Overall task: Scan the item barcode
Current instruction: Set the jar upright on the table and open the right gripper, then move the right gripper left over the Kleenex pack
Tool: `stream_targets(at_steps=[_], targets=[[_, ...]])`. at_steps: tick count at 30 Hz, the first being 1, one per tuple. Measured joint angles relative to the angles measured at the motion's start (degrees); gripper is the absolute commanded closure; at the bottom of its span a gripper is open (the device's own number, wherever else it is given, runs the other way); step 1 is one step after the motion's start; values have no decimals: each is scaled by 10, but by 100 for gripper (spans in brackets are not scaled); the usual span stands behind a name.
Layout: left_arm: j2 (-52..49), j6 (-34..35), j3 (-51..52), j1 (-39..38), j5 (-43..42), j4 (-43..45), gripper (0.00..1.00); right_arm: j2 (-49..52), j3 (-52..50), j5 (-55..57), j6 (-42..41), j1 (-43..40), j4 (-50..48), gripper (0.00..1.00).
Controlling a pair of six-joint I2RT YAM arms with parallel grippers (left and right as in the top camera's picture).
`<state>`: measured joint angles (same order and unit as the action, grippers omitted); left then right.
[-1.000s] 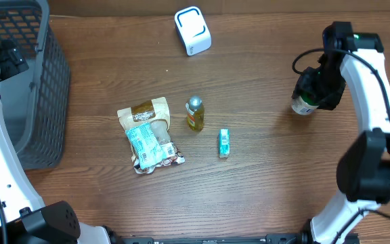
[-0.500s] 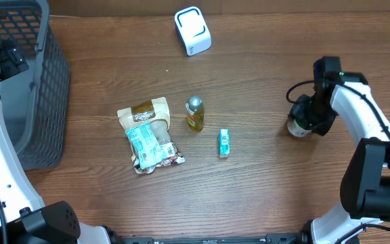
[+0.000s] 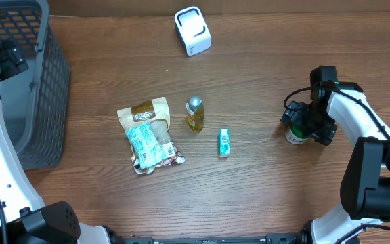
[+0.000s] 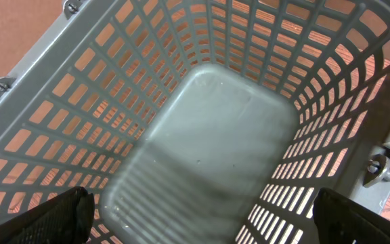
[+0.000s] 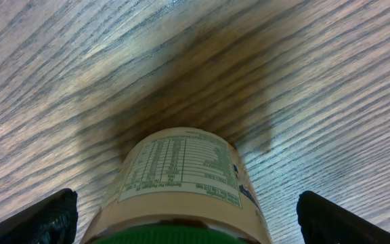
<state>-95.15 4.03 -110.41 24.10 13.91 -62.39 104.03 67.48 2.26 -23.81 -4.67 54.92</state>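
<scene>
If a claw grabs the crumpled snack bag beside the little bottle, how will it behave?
The snack bag looks crinkled and soft, so it would probably flop and deform. Its glossy film may slip. Lying flat, it is unlikely to roll.

A bottle (image 5: 180, 169) with a green cap and a cream label printed with a nutrition table is seen standing upright on the wood-grain table (image 5: 330, 74), toward its right side, ringed by a dark shadow. A white barcode scanner (image 3: 193, 30), outlined in blue, is set near the far edge, well apart from the bottle.
</scene>
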Motion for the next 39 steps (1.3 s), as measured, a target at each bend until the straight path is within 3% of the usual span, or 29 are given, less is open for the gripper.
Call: stream_targets(at_steps=[8,18,26,29,32,38,39], targets=[[0,0,0,0,0,0,1,0,28,4,18,0,25,0],[0,0,0,0,0,0,0,-7,234,-44,54,20,121,18],[0,0,0,0,0,0,1,-11,221,-120,102,130,133,32],[0,0,0,0,0,0,0,-11,197,-129,111,177,134,46],[0,0,0,0,0,0,0,-11,174,-134,111,211,132,55],[0,0,0,0,0,0,0,-11,121,-138,107,266,97,54],[0,0,0,0,0,0,0,-11,111,-139,106,275,87,50]])
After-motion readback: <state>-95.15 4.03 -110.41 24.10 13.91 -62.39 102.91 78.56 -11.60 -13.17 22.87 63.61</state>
